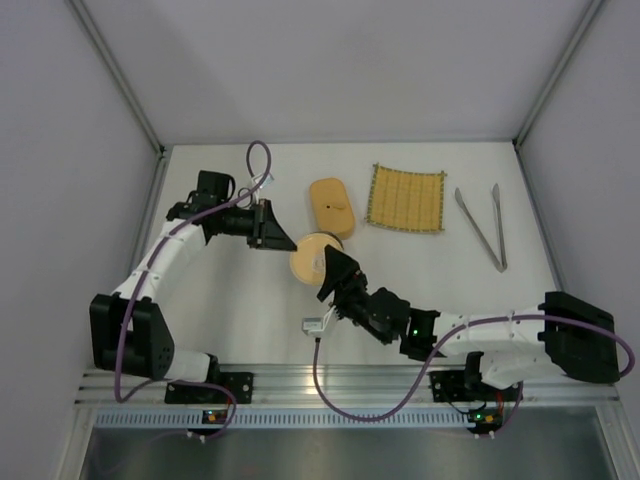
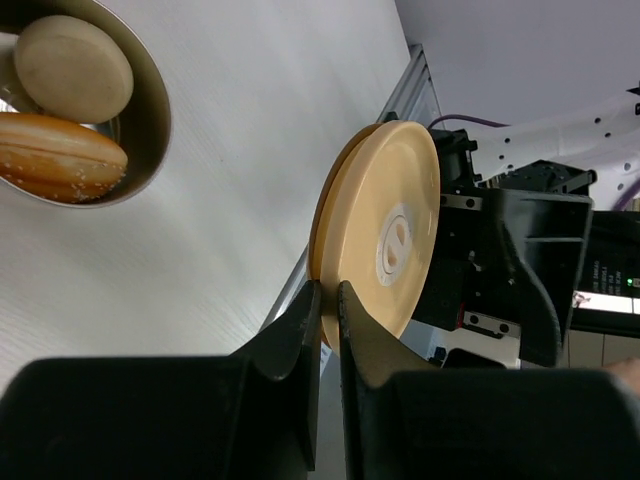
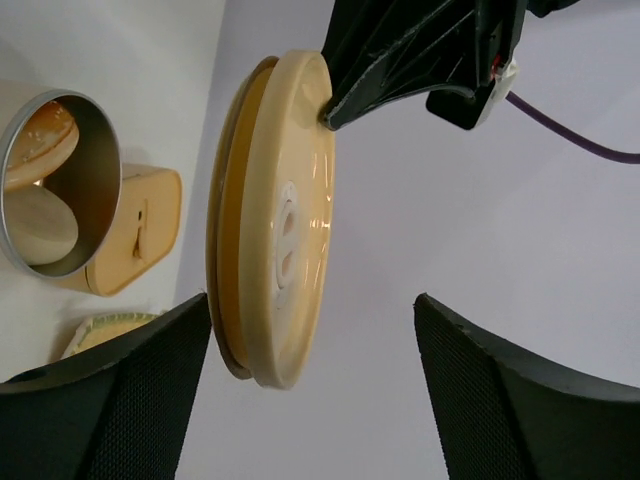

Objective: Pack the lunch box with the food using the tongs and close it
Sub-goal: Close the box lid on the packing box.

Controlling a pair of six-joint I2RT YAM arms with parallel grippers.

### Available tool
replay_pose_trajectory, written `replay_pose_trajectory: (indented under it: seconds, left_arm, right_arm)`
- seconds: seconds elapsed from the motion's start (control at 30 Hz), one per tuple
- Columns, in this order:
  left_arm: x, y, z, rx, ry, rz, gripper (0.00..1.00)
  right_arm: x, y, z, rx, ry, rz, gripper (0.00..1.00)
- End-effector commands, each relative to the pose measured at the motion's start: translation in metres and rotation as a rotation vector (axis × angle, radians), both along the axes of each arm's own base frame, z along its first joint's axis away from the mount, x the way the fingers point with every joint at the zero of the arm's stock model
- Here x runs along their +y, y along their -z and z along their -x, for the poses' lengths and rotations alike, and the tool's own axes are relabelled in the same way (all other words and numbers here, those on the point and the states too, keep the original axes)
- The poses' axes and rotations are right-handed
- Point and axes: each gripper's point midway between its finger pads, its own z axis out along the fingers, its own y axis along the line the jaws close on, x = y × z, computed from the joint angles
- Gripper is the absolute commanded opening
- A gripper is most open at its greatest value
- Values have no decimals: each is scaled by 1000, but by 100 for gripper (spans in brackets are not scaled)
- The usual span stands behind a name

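One glossy, stiff lid (image 1: 305, 260), likely light and slippery: left claw (image 2: 328, 293) pinches its ten-o'clock rim, the sound hold; right claw (image 3: 312, 302) spread wide.

**Left gripper pinching a round lid by its edge**

The left gripper (image 2: 328, 292) has its two black fingers (image 2: 298, 335) pressed together on the rim of the tan lid (image 2: 372, 190). The lid is held roughly flat over the white table (image 2: 230, 160), and its face, with a white centre plug (image 2: 397, 243), is turned up. Just beyond that face is dark hardware, probably the right gripper (image 2: 480, 270), with its jaws mostly hidden by the lid. At upper left, well apart from the lid, the metal lunch box (image 2: 160, 130) opens toward the camera. It holds a pale cream disc (image 2: 73, 68) that touches a brown speckled piece (image 2: 55, 155) below it. An aluminium rail (image 2: 400, 92) runs along the table's edge.
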Motion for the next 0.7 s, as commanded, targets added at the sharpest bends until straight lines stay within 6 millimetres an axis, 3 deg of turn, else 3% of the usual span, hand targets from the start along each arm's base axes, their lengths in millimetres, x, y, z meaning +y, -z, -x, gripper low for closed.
replay_pose_trajectory:
  seconds: [0.0, 0.03, 0.07, 0.1, 0.27, 0.3, 0.33, 0.4, 0.5, 0.53, 0.57, 0.6, 0.67]
  left_arm:
    - [-2, -7, -28, -65, -29, -22, 0]
    - [-3, 0, -35, -42, -34, -25, 0]
    - [-4, 2, -40, -39, -41, -26, 0]
    - [-5, 4, -48, -47, -48, -23, 0]
    - [-6, 28, -83, -23, -93, -71, 0]
    - [-5, 33, -87, -16, -100, -78, 0]
    - [-6, 43, -93, 5, -101, -83, 0]
    - [-7, 48, -101, 15, -110, -86, 0]
    - [-9, 61, -114, 23, -124, -90, 0]
    - [-8, 64, -116, 24, -128, -95, 0]
    - [-8, 66, -117, 25, -133, -101, 0]
    - [-7, 73, -120, 35, -137, -108, 0]
    - [-7, 79, -124, 45, -138, -121, 0]
  right_arm:
    - [-3, -17, -11, 16, 30, -77, 82]
    - [-7, -16, -16, 18, 42, -79, 86]
    - [-9, -15, -18, 22, 46, -84, 97]
    - [-13, -14, -21, 24, 54, -85, 99]
    - [-50, 3, -37, 120, 142, -108, 99]
    - [-59, 17, -39, 174, 169, -67, 99]
    - [-75, 13, -48, 207, 212, -95, 99]
    - [-91, 20, -56, 418, 282, -181, 99]
    - [-131, 29, -88, 761, 494, -401, 99]
    - [-138, 29, -93, 826, 527, -442, 99]
    - [-140, 13, -101, 872, 533, -505, 99]
    - [-163, 30, -109, 964, 636, -523, 99]
    - [-158, 38, -109, 1160, 646, -618, 99]
